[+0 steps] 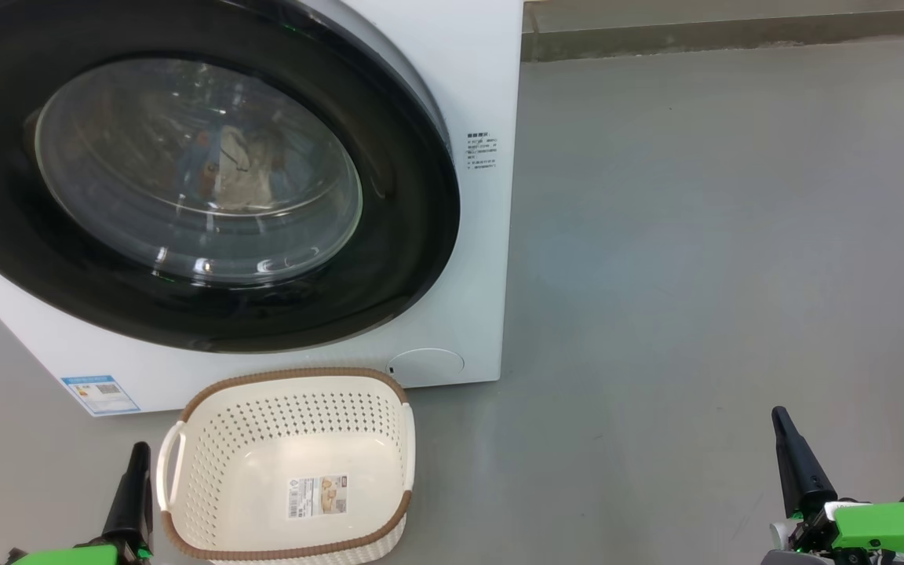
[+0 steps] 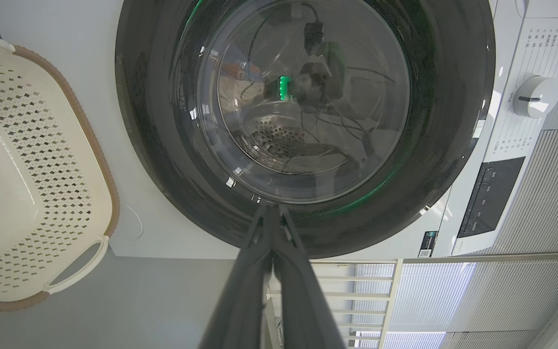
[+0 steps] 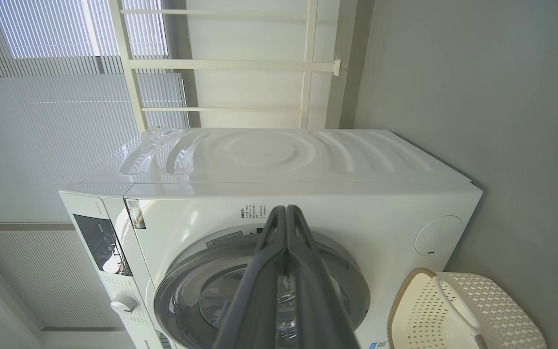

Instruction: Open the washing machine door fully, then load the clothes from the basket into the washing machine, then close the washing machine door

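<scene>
Both pressed closed, holding nothing: left claw (image 1: 139, 453) just beside basket (image 1: 292, 373), right claw (image 1: 779, 417) well apart.

The left gripper (image 1: 140, 459) and the right gripper (image 1: 781, 428) each have 2 long, tapered, matte dark grey fingers (image 2: 250, 286) on a bright green housing (image 1: 887, 524). The right housing carries some small white and black parts.

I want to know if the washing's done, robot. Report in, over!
Left gripper shut, right gripper shut, both empty. Washing machine door closed, clothes inside behind the glass. Basket empty, close beside the left gripper. Over.
</scene>
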### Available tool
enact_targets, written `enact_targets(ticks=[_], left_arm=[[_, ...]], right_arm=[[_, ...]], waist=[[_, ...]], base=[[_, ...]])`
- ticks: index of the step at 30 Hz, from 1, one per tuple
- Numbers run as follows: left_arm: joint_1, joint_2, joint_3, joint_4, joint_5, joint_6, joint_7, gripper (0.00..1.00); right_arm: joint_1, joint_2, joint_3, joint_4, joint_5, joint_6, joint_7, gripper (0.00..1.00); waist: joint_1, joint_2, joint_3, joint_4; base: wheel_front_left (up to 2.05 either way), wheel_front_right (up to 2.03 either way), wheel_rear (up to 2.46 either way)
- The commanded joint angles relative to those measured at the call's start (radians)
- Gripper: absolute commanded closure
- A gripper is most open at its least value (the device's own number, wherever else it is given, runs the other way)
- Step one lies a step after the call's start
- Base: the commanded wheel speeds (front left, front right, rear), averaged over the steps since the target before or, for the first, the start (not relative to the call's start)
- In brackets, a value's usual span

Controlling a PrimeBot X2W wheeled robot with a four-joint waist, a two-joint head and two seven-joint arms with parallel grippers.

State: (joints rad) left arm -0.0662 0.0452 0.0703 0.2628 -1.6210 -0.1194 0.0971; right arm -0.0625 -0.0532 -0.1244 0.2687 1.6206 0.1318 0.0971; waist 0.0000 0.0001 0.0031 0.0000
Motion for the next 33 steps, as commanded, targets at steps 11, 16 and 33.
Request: enact_targets(ticks=[11,16,33], left_arm=[[-0.041,0.011,0.036,-0.018,0.006,-0.011,0.010,1.00],[-0.041,0.010,0.037,-0.018,0.007,-0.011,0.011,1.00],[-0.041,0.009,0.039,-0.018,0.008,-0.011,0.012,1.00]], right_arm=[[-0.045,-0.003,0.018,-0.024,-0.006,-0.001,0.010,1.00],[-0.045,-0.002,0.017,-0.024,-0.006,-0.001,0.011,1.00],[-0.045,-0.001,0.016,-0.024,-0.008,-0.001,0.012,1.00]], waist=[[0.0000,-0.0001,0.000,0.000],[0.0000,-0.0001,0.000,0.000],[0.0000,-0.0001,0.000,0.000]], base=[[0.00,0.00,0.00],[0.00,0.00,0.00],[0.00,0.00,0.00]])
